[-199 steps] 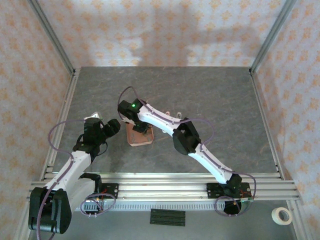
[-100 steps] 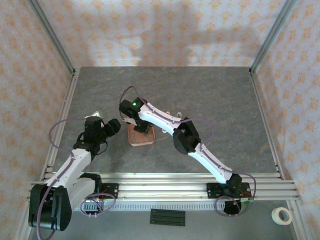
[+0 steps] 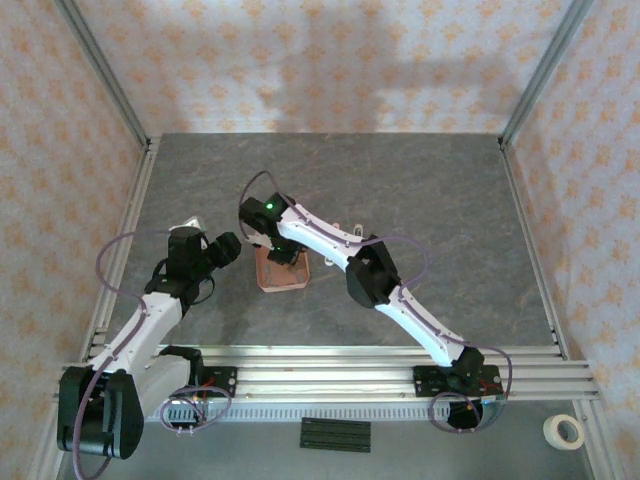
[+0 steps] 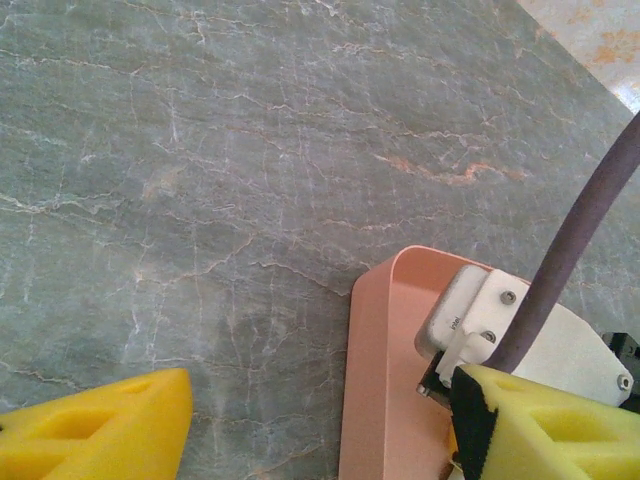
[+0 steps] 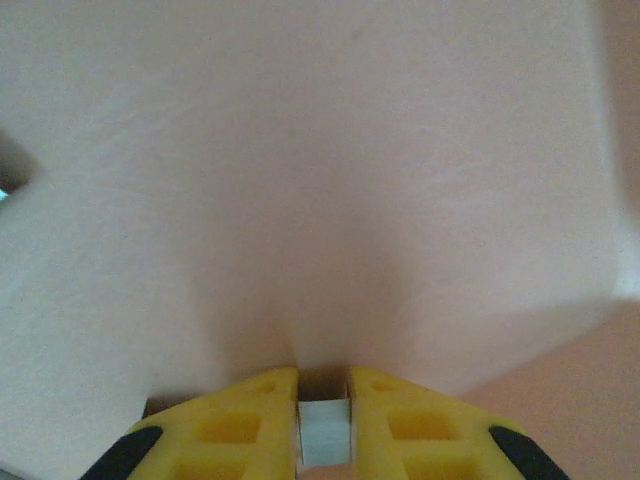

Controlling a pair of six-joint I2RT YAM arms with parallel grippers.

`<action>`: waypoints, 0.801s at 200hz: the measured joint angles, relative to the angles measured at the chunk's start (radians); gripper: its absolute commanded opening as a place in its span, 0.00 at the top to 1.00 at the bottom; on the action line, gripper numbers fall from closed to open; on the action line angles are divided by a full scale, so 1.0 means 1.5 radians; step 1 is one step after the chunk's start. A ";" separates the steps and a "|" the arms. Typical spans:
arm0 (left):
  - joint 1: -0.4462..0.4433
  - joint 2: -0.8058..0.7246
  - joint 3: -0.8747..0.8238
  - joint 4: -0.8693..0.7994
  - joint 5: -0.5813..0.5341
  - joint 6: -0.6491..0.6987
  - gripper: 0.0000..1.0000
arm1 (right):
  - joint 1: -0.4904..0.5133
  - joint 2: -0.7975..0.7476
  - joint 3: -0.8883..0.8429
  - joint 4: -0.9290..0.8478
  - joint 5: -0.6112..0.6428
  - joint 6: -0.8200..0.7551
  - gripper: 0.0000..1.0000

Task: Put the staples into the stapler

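The left claw [image 3: 228,247] has hardly moved since the earlier frame, and the right arm has hardly moved from its reach over the tray. The right claw [image 3: 283,258] points down into the tray. From the right wrist, its yellow fingers [image 5: 250,420] stand narrow, closing on a small pale grey block of staples [image 5: 325,435] just above the tray floor [image 5: 350,200]. Only the block's end face shows between the fingers, so I cannot tell which way its long axis runs.

The left claw [image 4: 320,425] is wide, with nothing in it and bare bench [image 4: 200,200] between its fingers; its right finger [image 4: 560,425] sits just left of the tray's raised rim [image 4: 375,300].

Beyond and right of the tray, the bench [image 3: 430,200] offers broad free room.
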 measured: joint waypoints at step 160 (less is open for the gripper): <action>0.000 -0.058 0.007 -0.031 -0.007 0.062 0.32 | 0.012 -0.163 -0.072 0.119 -0.056 0.032 0.84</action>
